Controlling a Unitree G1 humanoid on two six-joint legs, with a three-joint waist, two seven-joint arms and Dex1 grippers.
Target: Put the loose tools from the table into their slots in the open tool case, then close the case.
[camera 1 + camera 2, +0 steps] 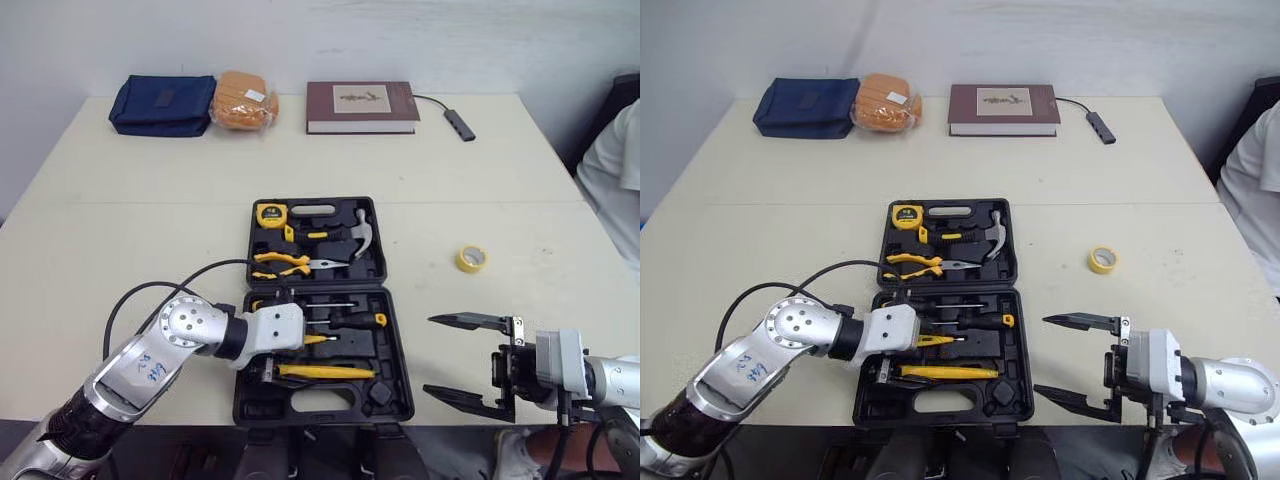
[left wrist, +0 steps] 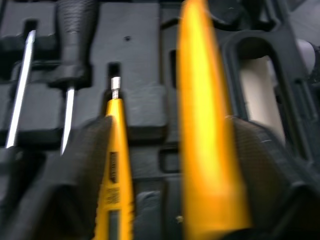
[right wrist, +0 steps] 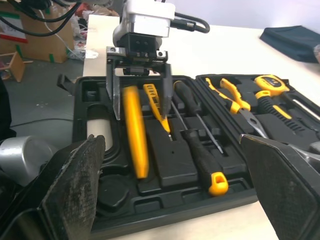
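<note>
In the middle of the pale, smooth table, the black plastic tool case lies open and flat.
The left gripper hangs low over the case's near half with its two black fingers spread wide, gripping nothing. A long, smooth yellow tool lies between them, too blurry to say what kind, with a thin yellow tester pen just beside it. The right gripper gapes wide by the table's front edge. A small round yellow tape roll sits alone on bare table, well apart from the case.
</note>
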